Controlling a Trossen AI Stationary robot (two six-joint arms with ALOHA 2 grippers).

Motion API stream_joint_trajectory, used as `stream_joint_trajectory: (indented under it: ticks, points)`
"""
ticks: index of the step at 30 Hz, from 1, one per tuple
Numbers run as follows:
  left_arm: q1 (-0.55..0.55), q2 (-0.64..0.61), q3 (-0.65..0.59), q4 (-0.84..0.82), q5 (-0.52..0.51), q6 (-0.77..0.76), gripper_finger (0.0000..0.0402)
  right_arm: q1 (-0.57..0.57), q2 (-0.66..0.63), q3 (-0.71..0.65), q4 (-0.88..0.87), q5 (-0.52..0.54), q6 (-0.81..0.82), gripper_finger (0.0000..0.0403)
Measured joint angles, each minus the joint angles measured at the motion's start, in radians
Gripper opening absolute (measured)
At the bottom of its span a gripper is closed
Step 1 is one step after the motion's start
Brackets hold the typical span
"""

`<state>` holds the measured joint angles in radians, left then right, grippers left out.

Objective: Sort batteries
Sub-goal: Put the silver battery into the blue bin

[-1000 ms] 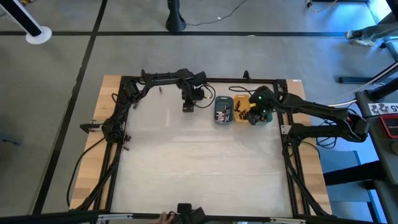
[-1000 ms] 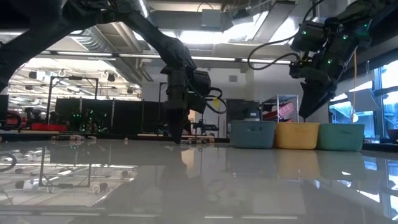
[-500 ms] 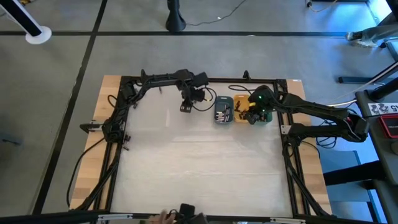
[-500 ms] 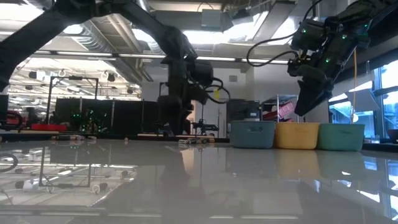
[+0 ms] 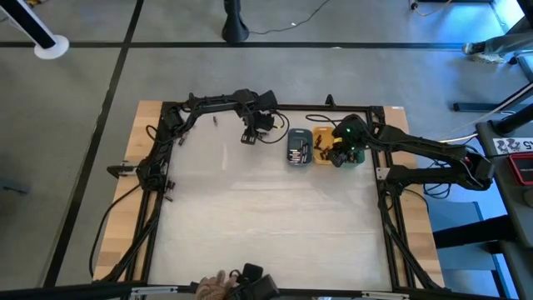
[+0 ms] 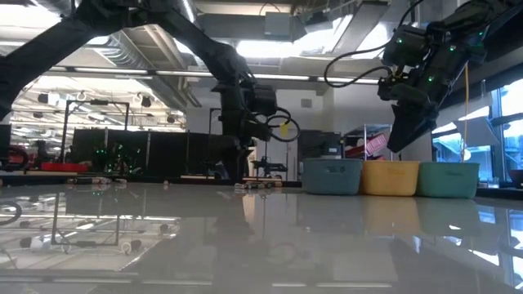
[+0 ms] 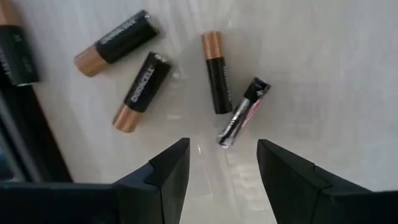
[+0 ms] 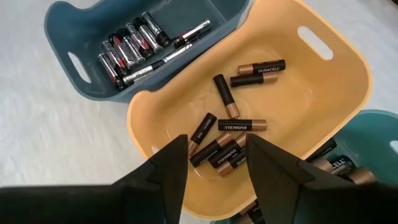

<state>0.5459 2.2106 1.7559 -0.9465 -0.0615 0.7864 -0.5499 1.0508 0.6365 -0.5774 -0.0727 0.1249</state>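
Several loose batteries lie flat on the white table under my left gripper (image 7: pixel 222 144). Four are black-and-copper cells (image 7: pixel 142 90). A slimmer silver, black and red cell (image 7: pixel 242 121) lies just ahead of the gap between the open fingers, untouched. My left gripper (image 5: pixel 248 137) points down near the table's far edge. My right gripper (image 8: pixel 216 138) hangs open above the orange tray (image 8: pixel 323 81), which holds several black-and-copper batteries (image 8: pixel 258 68). The slate-blue tray (image 8: pixel 74 37) holds silvery cells (image 8: pixel 127 50). A green tray (image 5: pixel 354 158) stands to the right of the orange one.
The three trays (image 6: pixel 391 177) stand in a row at the far right of the table. A black frame rail (image 5: pixel 275 107) runs along the far edge, just behind my left gripper. A person's hand (image 5: pixel 212 287) shows at the near edge. The white tabletop (image 5: pixel 266 217) stretches toward the near side.
My left gripper has risen a little off the table and turned about its downward axis, staying over the loose batteries with its fingers open. My right gripper has kept still above the orange tray.
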Motion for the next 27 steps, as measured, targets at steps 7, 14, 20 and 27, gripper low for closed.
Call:
stream_joint_trajectory:
  ticks: [7,14,20,27]
  points:
    - [-0.001,0.010,-0.015,0.059,0.018,0.012,0.0177,0.000,0.000,0.000,0.000,0.000,-0.001,0.0162]
    - [-0.002,0.060,-0.009,0.000,0.029,0.030,0.0175,0.000,0.000,0.000,0.000,0.000,-0.001,0.0162]
    - [-0.009,0.073,-0.012,0.014,0.010,0.015,0.0110,0.000,-0.001,0.000,0.000,0.000,-0.001,0.0162]
    - [-0.011,0.073,-0.014,0.018,-0.028,-0.088,0.0016,0.000,-0.001,0.000,0.000,0.000,0.000,0.0163]
